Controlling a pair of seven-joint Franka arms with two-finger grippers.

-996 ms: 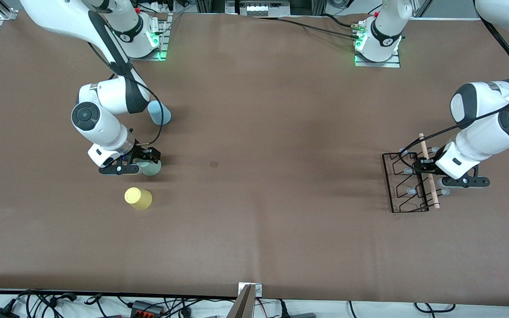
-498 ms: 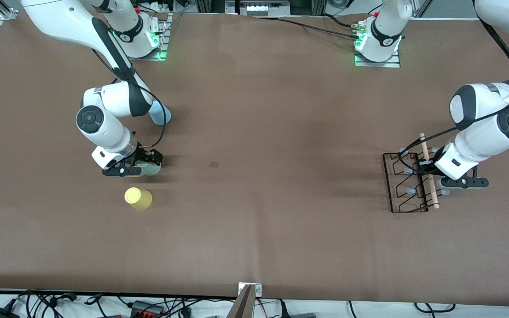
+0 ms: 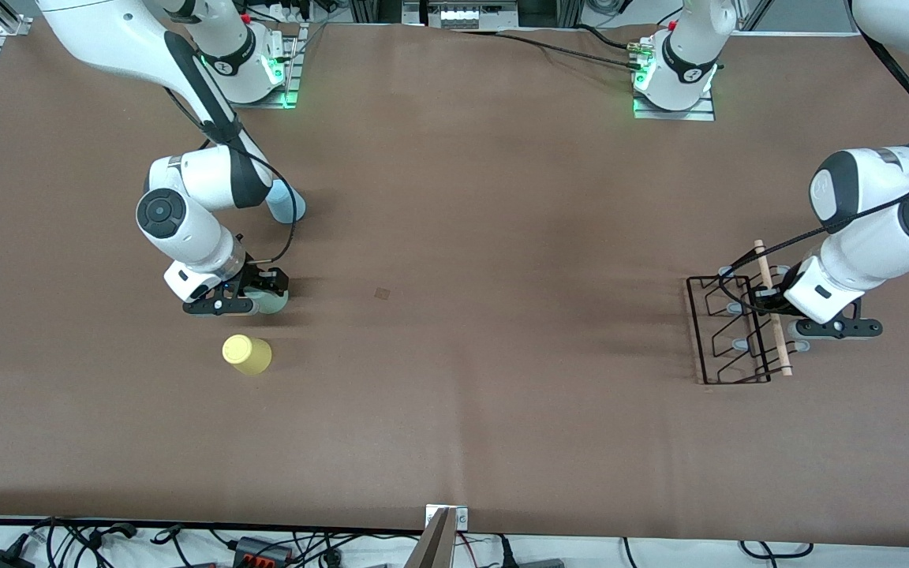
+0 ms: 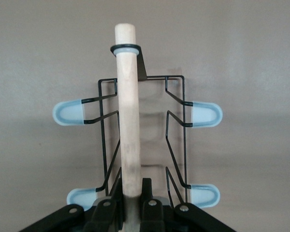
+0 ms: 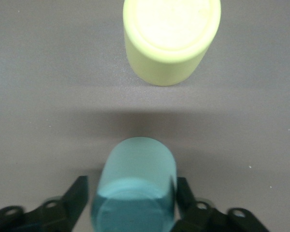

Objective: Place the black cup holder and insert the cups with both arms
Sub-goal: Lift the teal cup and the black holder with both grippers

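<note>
The black cup holder point(image 3: 781, 347) is at the left arm's end of the table. My left gripper point(image 3: 770, 304) is shut on its wooden rod handle point(image 4: 128, 121); the black wire frame and pale blue pegs point(image 4: 205, 114) hang below. My right gripper point(image 3: 267, 293) is open and straddles the pale green cup point(image 3: 273, 301) on the table. In the right wrist view point(image 5: 131, 186) one finger touches the cup point(image 5: 135, 164) and a narrow gap shows at the other. The yellow cup point(image 3: 246, 354) stands nearer the front camera, also in the right wrist view point(image 5: 170, 38). The light blue cup point(image 3: 287, 203) stands farther back, partly hidden by the right arm.
A brown mat point(image 3: 462, 315) covers the table. A small dark mark point(image 3: 383, 293) lies on it near the middle. The arm bases point(image 3: 674, 79) stand along the back edge. Cables lie past the table's front edge.
My left gripper and the holder have shifted slightly toward the left arm's end. My right gripper settled a little closer round the pale green cup, then stayed still.
</note>
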